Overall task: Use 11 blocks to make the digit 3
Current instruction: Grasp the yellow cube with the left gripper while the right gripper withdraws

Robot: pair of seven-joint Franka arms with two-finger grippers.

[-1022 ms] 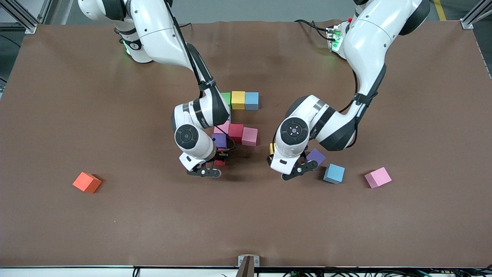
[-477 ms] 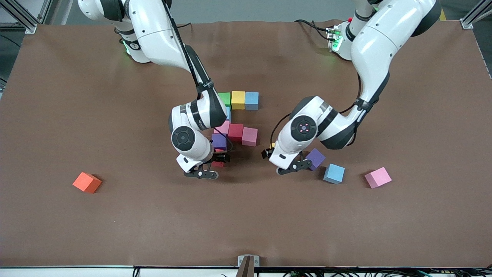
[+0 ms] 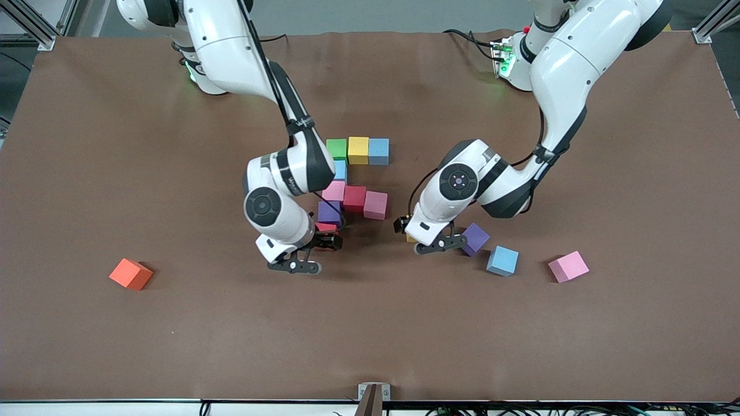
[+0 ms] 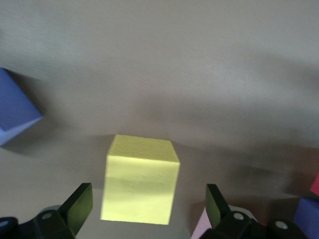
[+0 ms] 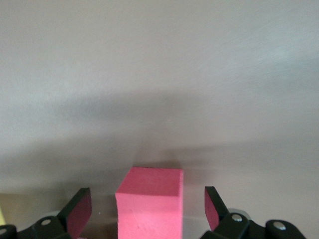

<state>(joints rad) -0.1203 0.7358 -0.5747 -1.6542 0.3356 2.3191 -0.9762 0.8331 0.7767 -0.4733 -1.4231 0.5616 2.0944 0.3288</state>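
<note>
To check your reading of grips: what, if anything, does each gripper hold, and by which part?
Nothing is held. The right gripper stands open above the red cube; the left gripper stands open above the yellow cube, fingers clear of its sides.

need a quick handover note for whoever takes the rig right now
Right hand: open, above a red block that sits on the table just nearer the camera than the purple block of the figure.
Left hand: open, over a loose yellow block, not gripping.
Done: green, yellow and light blue bar; connector, pink-red-pink middle bar, purple connector.
Left: finish the bottom bar.
Loose: purple, light blue, pink.
Orange cube stays out.
</note>
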